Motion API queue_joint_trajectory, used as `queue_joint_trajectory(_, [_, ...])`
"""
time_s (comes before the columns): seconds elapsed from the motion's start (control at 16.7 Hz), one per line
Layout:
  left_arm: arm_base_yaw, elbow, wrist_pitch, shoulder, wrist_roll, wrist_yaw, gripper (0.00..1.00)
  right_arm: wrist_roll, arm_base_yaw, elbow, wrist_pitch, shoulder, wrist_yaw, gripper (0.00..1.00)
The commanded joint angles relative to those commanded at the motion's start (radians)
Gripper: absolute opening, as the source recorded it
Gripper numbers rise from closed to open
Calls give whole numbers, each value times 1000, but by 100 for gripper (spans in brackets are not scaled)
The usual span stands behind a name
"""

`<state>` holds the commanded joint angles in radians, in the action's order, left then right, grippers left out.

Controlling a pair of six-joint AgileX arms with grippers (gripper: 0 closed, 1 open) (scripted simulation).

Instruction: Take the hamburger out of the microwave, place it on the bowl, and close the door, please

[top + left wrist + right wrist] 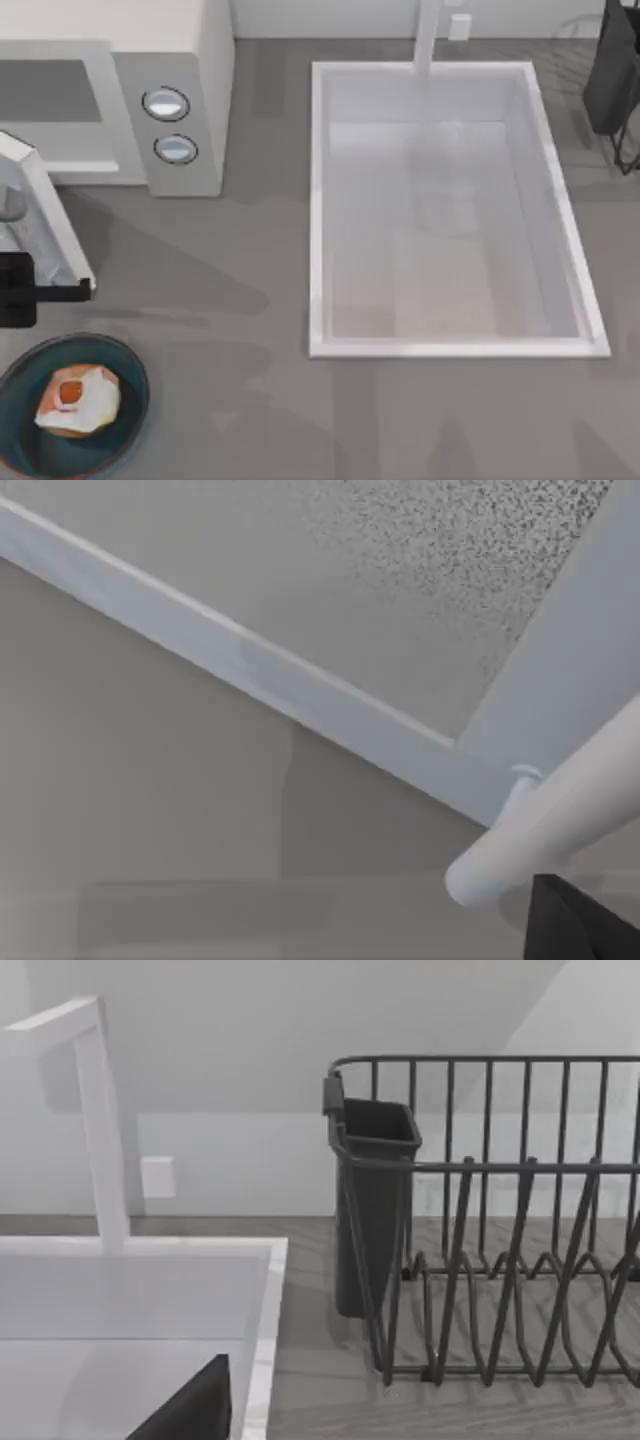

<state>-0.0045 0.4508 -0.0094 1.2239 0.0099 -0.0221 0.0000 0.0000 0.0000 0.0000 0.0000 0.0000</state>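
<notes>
The left gripper [20,290] sits at the outer edge of the open door [45,215], at the left rim of the table, just in front of the microwave [170,60]; whether its fingers are apart or together cannot be told. Its wrist view looks close up at the door's pale face and the white bar handle [545,825], which suggests the arm is placed there to push the panel shut. The door stands swung out toward the front, away from the microwave's grey cavity, so closing looks like the one step left. Just in front of the door, toward the near edge of the table, the hamburger [78,400] already lies inside the bowl [125,440], off to the side of the door's swing. The right arm [615,70] is parked far off to the right of the microwave, beyond the sink [320,200], its wrist camera facing the dish rack [500,1220] and faucet [100,1130].
</notes>
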Motion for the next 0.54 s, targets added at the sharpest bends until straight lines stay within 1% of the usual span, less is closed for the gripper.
queue_joint_trajectory(0.3, [-6,149,108,276,-1,2,0,0,0,0,0,0,0,100])
queue_joint_trajectory(0.54, [-7,192,140,337,-1,3,0,0,0,0,0,0,0,100])
